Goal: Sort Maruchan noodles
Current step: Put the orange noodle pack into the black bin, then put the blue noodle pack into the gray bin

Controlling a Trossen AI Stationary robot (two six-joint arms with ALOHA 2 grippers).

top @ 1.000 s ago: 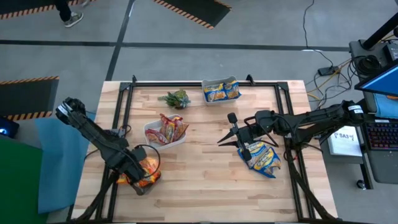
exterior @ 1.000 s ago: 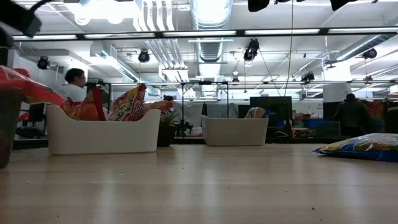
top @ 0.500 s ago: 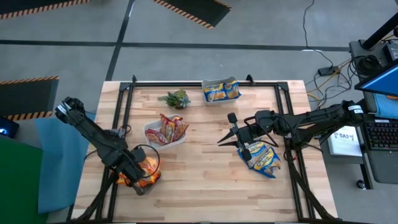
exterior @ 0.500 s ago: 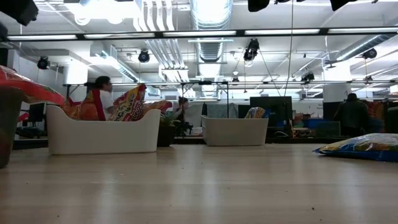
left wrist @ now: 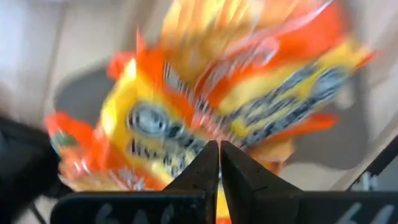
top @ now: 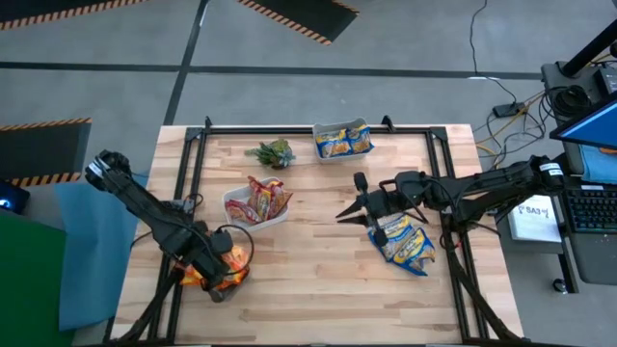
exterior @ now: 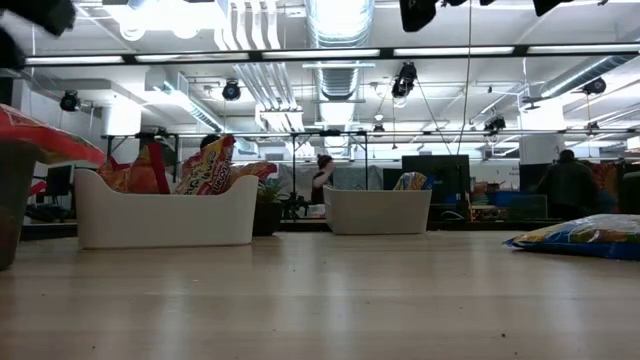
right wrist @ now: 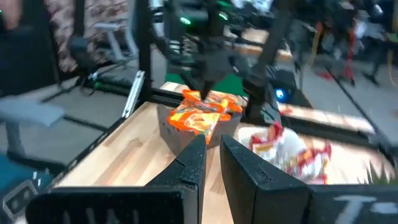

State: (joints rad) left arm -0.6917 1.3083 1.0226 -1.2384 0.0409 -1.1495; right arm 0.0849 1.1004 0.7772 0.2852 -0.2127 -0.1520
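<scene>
My left claw (left wrist: 219, 163) is shut and empty over the orange noodle packets in their tub (top: 224, 280), while my right claw (top: 359, 205) waits pressed together beside the blue-yellow packets (top: 405, 243).

Left claw (top: 220, 275) seemingly shut, low.

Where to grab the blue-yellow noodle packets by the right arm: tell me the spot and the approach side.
Take the top blue-yellow packet by its crinkly end edge nearest the right gripper, coming straight down. The pile lies flat on the table, so only a thin edge fits between the fingers.
</scene>
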